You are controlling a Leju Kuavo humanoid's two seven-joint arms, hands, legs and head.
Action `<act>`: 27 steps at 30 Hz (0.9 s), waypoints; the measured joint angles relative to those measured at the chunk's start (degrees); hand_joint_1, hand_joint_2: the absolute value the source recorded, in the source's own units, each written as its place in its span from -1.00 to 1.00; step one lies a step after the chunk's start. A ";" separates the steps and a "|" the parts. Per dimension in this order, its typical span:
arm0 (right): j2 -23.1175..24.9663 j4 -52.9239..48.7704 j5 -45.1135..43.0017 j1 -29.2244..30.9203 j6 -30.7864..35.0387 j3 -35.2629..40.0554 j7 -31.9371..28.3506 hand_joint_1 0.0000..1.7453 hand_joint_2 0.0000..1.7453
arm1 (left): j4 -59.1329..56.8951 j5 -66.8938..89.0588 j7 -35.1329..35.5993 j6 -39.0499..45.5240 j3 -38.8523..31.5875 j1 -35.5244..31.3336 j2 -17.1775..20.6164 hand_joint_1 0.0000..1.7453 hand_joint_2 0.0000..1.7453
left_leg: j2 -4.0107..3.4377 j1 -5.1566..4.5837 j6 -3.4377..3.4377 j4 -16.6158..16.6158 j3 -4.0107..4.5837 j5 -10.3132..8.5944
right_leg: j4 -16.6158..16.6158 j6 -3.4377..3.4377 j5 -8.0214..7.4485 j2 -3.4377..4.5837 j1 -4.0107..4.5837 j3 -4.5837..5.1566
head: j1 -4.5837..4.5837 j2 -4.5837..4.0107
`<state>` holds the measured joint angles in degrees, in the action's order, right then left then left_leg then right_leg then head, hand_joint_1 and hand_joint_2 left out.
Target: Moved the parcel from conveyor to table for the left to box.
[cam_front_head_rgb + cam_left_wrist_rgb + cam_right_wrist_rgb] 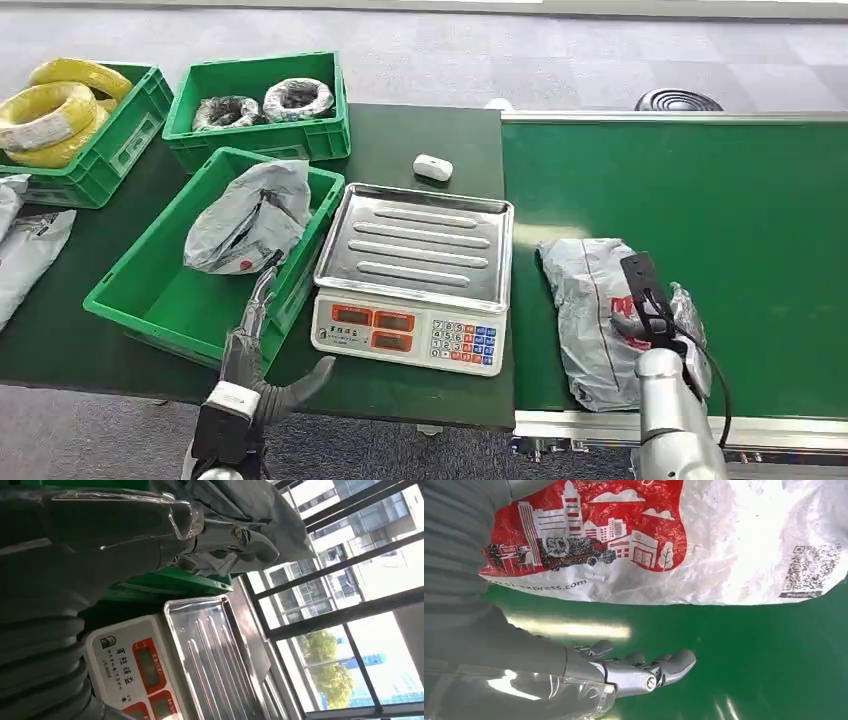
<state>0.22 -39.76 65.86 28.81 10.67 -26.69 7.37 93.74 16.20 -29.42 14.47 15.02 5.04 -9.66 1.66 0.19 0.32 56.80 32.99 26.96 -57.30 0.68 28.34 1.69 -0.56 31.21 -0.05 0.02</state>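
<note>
Head view: the grey parcel (598, 310) lies on the green conveyor (740, 210), the right hand (655, 320) at its edge. The left hand (262, 340), fingers apart, hovers by the green bin (150, 295) beside the scale (412, 275). Right wrist view: fingers (664, 667) spread, empty, beside the parcel.

Everything placed around the scale (414, 300)

The scale sits on the table (420, 130), close to its front edge. Just left of the scale is a box (150, 290) with a parcel (250, 215) in it. The left hand (262, 325) is at the front of that box, near the scale's left corner. Behind the scale lies a small remote (433, 167). Behind and to the left is a bin of wire rolls (260, 105), and further left a bin of cable coils (75, 115). Right of the scale is the conveyor (720, 190), with a second parcel (590, 310) lying on it. The right hand (655, 315) is over that parcel's right side.
</note>
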 measured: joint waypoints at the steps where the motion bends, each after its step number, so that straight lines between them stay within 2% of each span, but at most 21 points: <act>1: 0.05 0.15 0.02 0.05 0.30 0.00 0.00 -1.00 1.00 | -0.02 0.00 0.00 0.04 0.00 0.03 0.02 -1.00 1.00 | 0.00 0.00 0.00 0.00 0.00 0.00 | 0.00 0.00 0.00 0.00 0.00 0.00 | -0.02 0.00; 6: 0.44 0.83 1.74 0.32 1.42 0.15 1.38 -1.00 1.00 | -0.02 -0.02 -0.04 0.63 0.04 0.47 0.24 -1.00 1.00 | 0.01 0.00 0.00 0.00 0.00 0.00 | 0.00 0.00 0.00 0.00 0.01 0.00 | -0.02 0.00; 7: 0.48 0.94 1.90 0.43 1.49 0.20 1.68 -0.94 1.00 | -0.02 -0.09 -0.07 0.66 0.07 0.53 0.28 -1.00 1.00 | 0.01 0.00 0.00 0.00 0.00 0.00 | 0.00 0.00 0.00 0.00 0.01 0.00 | -0.02 -0.02; 8: 0.48 1.10 1.90 0.56 1.53 0.24 1.84 0.64 1.00 | -0.02 -0.13 -0.11 0.72 0.11 0.59 0.31 -1.00 1.00 | 0.01 0.00 0.00 0.00 0.00 0.00 | 0.00 0.00 0.00 0.00 0.01 0.00 | -0.02 0.00; 9: 0.50 1.25 1.90 0.66 1.55 0.28 1.90 0.90 1.00 | -0.02 -0.31 -0.15 0.79 0.13 0.63 0.33 -1.00 1.00 | 0.01 0.00 0.00 0.00 0.00 0.00 | 0.00 0.00 0.00 0.00 0.01 -0.01 | -0.02 0.00; 13: 0.55 2.06 1.70 1.41 2.89 0.53 1.00 0.92 1.00 | -0.02 -0.52 -0.24 1.20 0.37 0.75 0.33 -1.00 1.00 | 0.01 0.00 0.00 0.00 0.00 0.00 | 0.00 0.00 0.00 0.00 0.00 -0.02 | -0.02 0.00; 14: 0.59 2.14 1.51 1.47 3.26 0.66 0.26 0.86 1.00 | -0.02 -0.52 -0.26 1.44 0.44 0.80 0.33 -1.00 1.00 | 0.02 0.00 0.00 0.00 0.00 0.00 | 0.00 0.00 0.00 0.00 0.00 -0.02 | -0.02 0.00; 15: 0.81 2.10 1.35 1.45 3.54 0.90 -0.40 0.94 1.00 | -0.02 -0.52 -0.24 1.71 0.46 0.87 0.33 -1.00 1.00 | 0.01 0.00 0.00 0.00 0.00 0.00 | 0.00 0.00 0.00 0.00 0.00 -0.02 | -0.02 0.00; 17: 1.71 0.98 0.72 0.96 3.45 1.60 -1.70 0.92 1.00 | 0.02 -0.52 -0.24 2.03 0.46 1.05 0.37 -1.00 1.00 | 0.00 0.00 0.00 0.00 -0.01 0.00 | 0.00 0.00 0.00 0.00 0.00 -0.01 | -0.02 0.00; 27: 6.80 -17.12 -2.14 -7.27 0.44 8.00 -2.64 0.78 1.00 | 1.49 -0.48 -0.24 3.67 0.46 2.89 0.81 -1.00 1.00 | 0.01 0.02 -0.03 -0.02 0.03 0.02 | 0.00 -0.03 0.05 0.00 0.03 0.03 | -0.02 0.00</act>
<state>7.02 -56.88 63.71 21.54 11.10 -18.69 4.72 95.23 15.72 -29.66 18.14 15.47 7.93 -8.85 1.67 0.21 0.29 56.78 33.02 26.98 -57.30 0.65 28.38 1.69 -0.53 31.24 -0.07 0.02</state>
